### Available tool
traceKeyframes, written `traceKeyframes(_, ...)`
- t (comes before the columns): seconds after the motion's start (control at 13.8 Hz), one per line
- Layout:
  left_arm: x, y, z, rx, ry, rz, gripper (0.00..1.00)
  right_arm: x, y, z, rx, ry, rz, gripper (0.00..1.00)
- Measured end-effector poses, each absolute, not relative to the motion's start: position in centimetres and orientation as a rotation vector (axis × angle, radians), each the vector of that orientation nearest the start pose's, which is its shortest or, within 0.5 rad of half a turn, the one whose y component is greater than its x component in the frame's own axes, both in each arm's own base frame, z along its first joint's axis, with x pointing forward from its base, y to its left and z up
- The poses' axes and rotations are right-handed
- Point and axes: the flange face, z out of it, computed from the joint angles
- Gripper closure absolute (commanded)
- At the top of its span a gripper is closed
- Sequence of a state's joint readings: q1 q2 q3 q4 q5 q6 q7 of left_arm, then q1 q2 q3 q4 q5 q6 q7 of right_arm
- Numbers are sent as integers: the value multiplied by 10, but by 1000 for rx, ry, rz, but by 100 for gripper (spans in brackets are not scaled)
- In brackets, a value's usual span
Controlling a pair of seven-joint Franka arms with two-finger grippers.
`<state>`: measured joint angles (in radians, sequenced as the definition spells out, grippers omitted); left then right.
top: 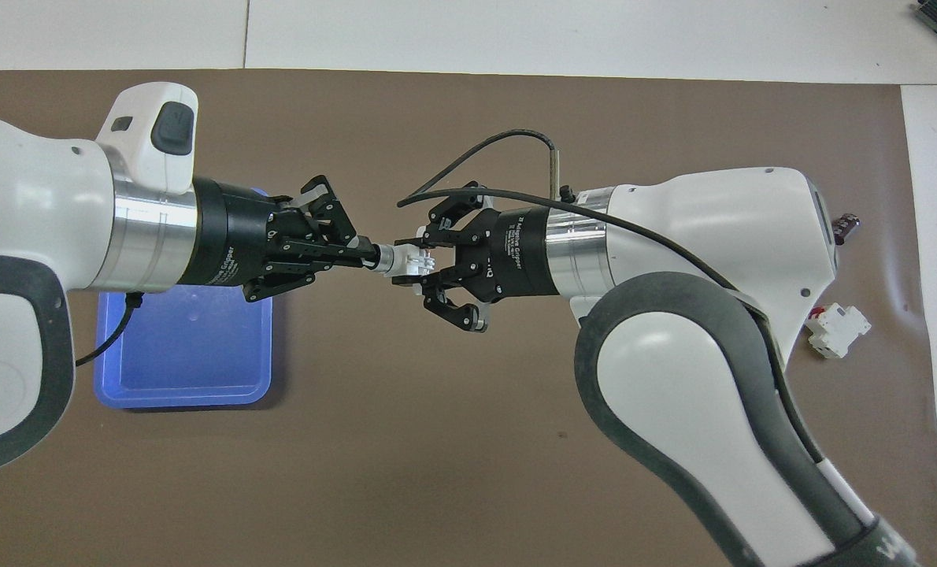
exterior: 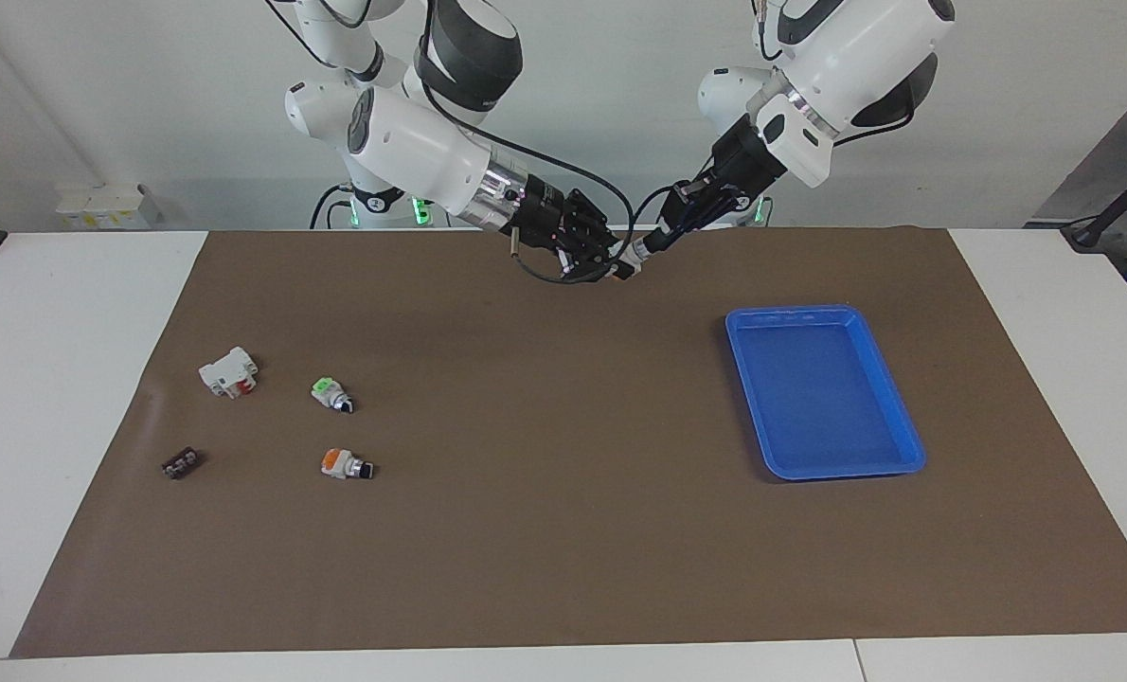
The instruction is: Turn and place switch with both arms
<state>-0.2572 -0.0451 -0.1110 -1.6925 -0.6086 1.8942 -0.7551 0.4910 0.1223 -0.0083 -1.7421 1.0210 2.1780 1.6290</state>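
The switch (top: 399, 258) is held in the air between both grippers, over the brown mat close to the robots. My right gripper (top: 420, 264) is shut on its white-grey body. My left gripper (top: 366, 256) is shut on the black knob end, which its fingers hide. In the facing view the switch (exterior: 632, 254) sits between the right gripper (exterior: 613, 262) and the left gripper (exterior: 653, 242). The white-grey body is mostly hidden in the right gripper.
A blue tray (exterior: 824, 388) lies toward the left arm's end, also in the overhead view (top: 185, 354). Toward the right arm's end lie a green-ended switch (exterior: 331, 395), an orange-ended switch (exterior: 344, 464), a white block (exterior: 229, 371) and a small black part (exterior: 181, 463).
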Motion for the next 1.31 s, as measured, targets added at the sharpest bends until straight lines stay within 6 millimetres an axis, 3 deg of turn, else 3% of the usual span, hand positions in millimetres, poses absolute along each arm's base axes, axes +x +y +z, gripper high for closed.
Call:
traceKeyframes(0.15, 516, -246, 636, 2439, 579, -128, 100, 546, 323, 547, -1589, 1685, 823, 100)
traceKeyframes(0.36, 516, -244, 636, 2478, 358, -59, 100, 545, 324, 547, -1592, 1684, 825, 100)
traceKeyframes(0.87, 514, -240, 636, 2490, -427, 181, 100, 543, 332, 544, -1595, 1689, 834, 100)
traceKeyframes(1.31, 511, -240, 638, 2401, -930, 331, 100, 542, 335, 543, -1600, 1687, 838, 100)
